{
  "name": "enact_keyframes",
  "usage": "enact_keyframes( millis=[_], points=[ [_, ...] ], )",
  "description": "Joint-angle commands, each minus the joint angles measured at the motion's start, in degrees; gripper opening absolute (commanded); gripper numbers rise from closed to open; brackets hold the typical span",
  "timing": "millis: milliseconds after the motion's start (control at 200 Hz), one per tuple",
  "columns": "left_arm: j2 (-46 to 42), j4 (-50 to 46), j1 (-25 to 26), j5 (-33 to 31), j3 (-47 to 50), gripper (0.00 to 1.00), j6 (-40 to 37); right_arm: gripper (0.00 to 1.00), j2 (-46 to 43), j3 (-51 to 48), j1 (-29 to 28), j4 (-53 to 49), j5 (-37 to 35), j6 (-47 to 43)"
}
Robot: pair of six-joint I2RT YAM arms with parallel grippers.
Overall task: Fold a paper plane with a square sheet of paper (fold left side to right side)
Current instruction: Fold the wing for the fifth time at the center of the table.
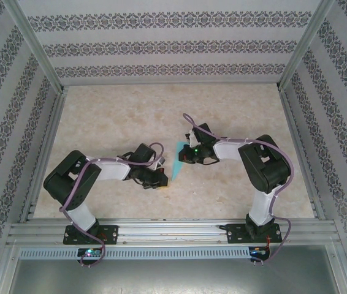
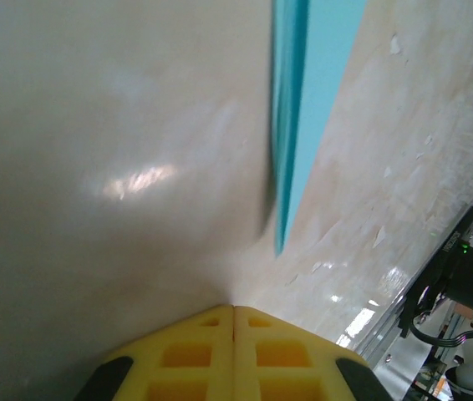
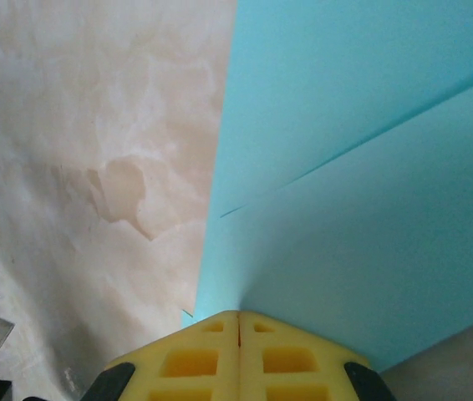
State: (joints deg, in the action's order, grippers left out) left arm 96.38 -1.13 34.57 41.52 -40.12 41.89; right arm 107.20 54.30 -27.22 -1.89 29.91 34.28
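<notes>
I see the paper plane (image 1: 178,162) held by the right tool near the middle of the surface (image 1: 100,116), with the left tool (image 1: 159,181) just left of its near tip and the right tool (image 1: 187,157) at its right edge, farther back.

Inventory: 1 paper plane (image 1: 175,166); 2 grippers, the left gripper (image 2: 234,311) and right gripper (image 3: 238,316); 1 tabletop (image 1: 130,116).

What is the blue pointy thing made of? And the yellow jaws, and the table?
paper plane: thin matte paper, it seems; it shows sharp creases and layered edges.
Jaws of the right gripper: probably soft rubbery plastic, matte yellow, moulded with square pockets.
table: hard, slightly glossy top, marbled beige; light glints on it. Whether it is stone or printed laminate, I cannot tell.
</notes>
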Motion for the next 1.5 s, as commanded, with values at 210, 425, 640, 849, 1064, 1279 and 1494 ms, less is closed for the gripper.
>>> enact_keyframes(
  millis=[210, 425, 640, 849, 1064, 1279, 1494],
  points=[
    [-7.9, -1.8, -1.2, -3.2, -1.7, 0.03, -0.6, 0.00, 2.4, 0.0, 1.2, -6.4, -4.7, -4.8],
    [1.5, 1.8, -1.5, 0.2, -9.7, 0.00, 0.1, 0.00, 1.1, -0.2, 0.4, -5.6, -4.4, -2.3],
    [9.2, 2.8, -1.5, -1.1, -16.0, 0.00, -0.2, 0.00, 0.3, -0.9, 0.0, -4.6, -4.0, -0.4],
    [14.0, 2.7, -1.5, -3.4, -17.9, 0.00, -0.5, 0.00, -0.1, -1.1, -0.2, -3.8, -3.1, 0.6],
    [16.6, 0.8, -1.4, -6.0, -16.8, 0.00, -1.5, 0.00, -3.1, -0.1, 0.0, -2.5, -2.1, 2.1],
    [17.1, -0.9, -1.4, -7.8, -15.1, 0.00, -1.8, 0.00, -7.4, -0.6, 2.4, 0.0, -1.5, 3.6],
    [16.9, -3.0, -1.4, -8.9, -15.7, 0.00, -2.7, 0.00, -5.9, -0.9, 2.5, 0.4, -2.2, 2.6]
  ],
)
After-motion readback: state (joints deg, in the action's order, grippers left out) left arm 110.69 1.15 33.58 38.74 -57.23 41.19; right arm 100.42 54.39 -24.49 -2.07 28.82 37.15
